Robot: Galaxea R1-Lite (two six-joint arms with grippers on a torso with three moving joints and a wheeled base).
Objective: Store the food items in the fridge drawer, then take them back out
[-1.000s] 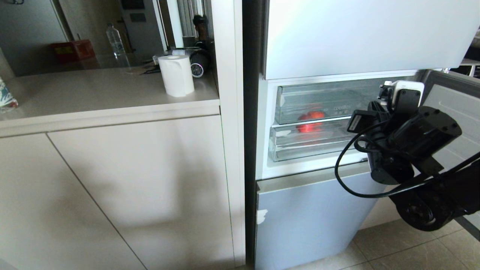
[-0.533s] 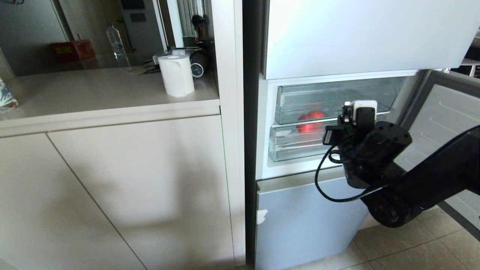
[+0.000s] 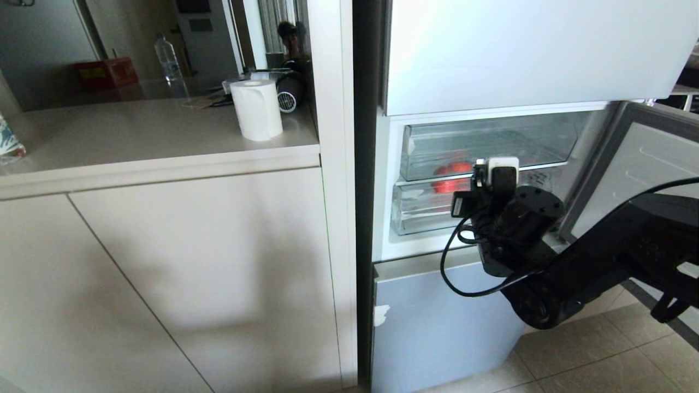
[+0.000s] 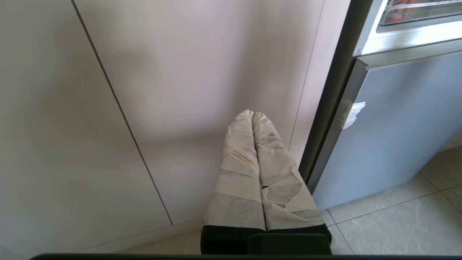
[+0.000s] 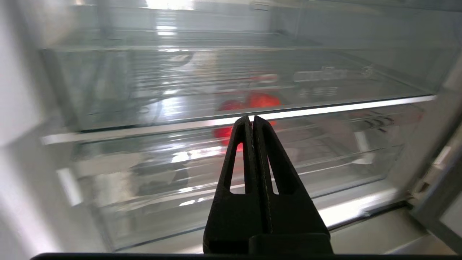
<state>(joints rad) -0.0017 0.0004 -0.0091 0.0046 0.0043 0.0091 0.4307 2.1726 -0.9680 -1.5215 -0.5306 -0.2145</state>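
Item count at fridge
One tomato point(image 3: 449, 177), two clear drawers, one paper roll point(image 3: 256, 109), one water bottle point(image 3: 166, 57)

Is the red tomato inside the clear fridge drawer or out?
Inside. The tomato shows red through the shut fridge drawer's clear front.

Note the red-orange food item point(image 3: 451, 177) visible through the clear, ribbed fridge drawer point(image 3: 437, 210). You see the fridge door panels point(image 3: 448, 322) in glossy pale blue-grey, with one white chip at the lower panel's edge. The right end effector point(image 5: 251, 121) is matte black; its wrist carries a white block point(image 3: 502, 164) and a black cable point(image 3: 458, 273). The left end effector point(image 4: 253, 115) is wrapped in off-white tape over black. The cabinet fronts point(image 3: 164, 273) and table point(image 3: 136, 131) are beige. The paper roll point(image 3: 256, 109) is white. Floor tiles point(image 3: 590, 349) are beige-grey.
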